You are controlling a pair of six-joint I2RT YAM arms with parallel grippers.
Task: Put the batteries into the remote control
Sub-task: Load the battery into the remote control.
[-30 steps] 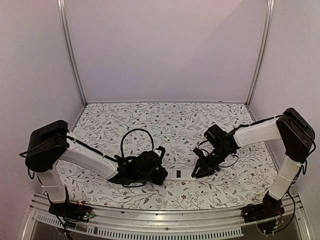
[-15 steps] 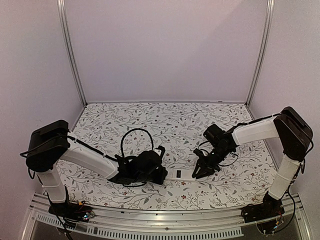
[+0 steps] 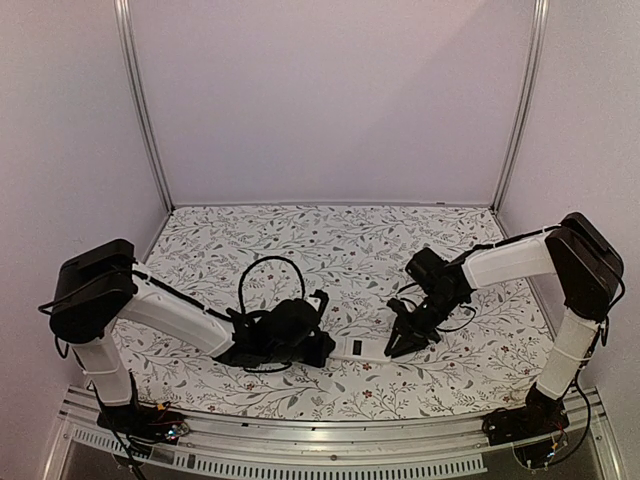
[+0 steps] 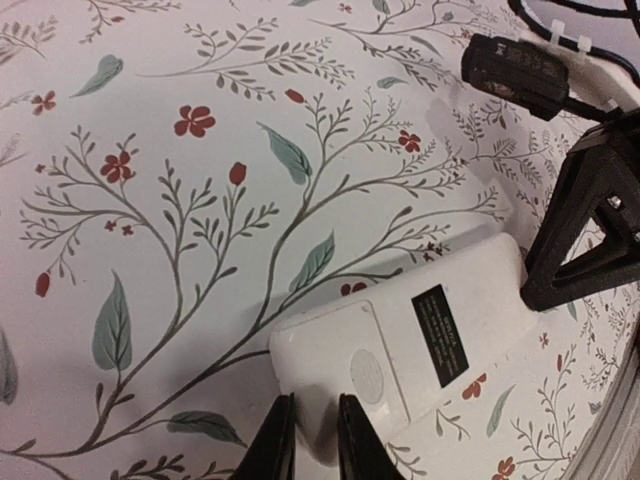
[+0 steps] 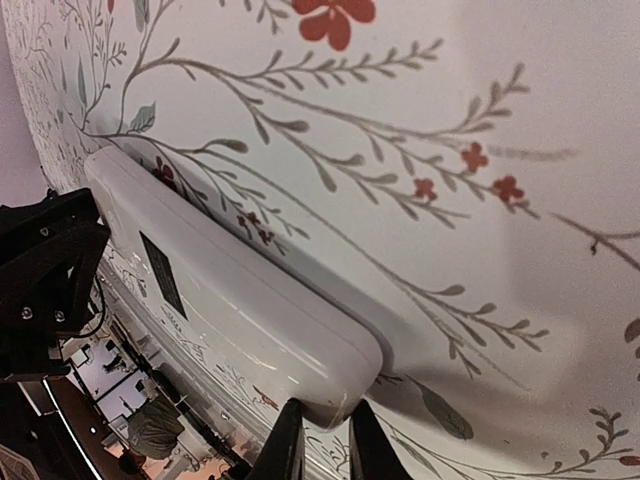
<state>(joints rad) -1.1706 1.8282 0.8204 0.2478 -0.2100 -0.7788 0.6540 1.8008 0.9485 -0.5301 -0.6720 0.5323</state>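
The remote control (image 3: 358, 348) lies on the flowered tabletop between both arms. Its plain white back faces up, with a dark rectangular patch and a closed cover plate. My left gripper (image 3: 325, 347) is shut on its left end. In the left wrist view the fingers (image 4: 275, 440) pinch a corner of the remote (image 4: 420, 340). My right gripper (image 3: 392, 348) is shut on the other end. In the right wrist view its fingers (image 5: 287, 445) clamp the rounded end of the remote (image 5: 230, 290). The batteries are out of view.
The flowered table (image 3: 330, 250) is bounded by lilac walls at the back and sides. A metal rail (image 3: 330, 440) runs along the near edge. A black cable loop (image 3: 270, 270) arches over the left wrist. The right gripper's black frame (image 4: 590, 240) shows in the left wrist view.
The right arm has edged very slightly left. The remote and the left arm have stayed in place.
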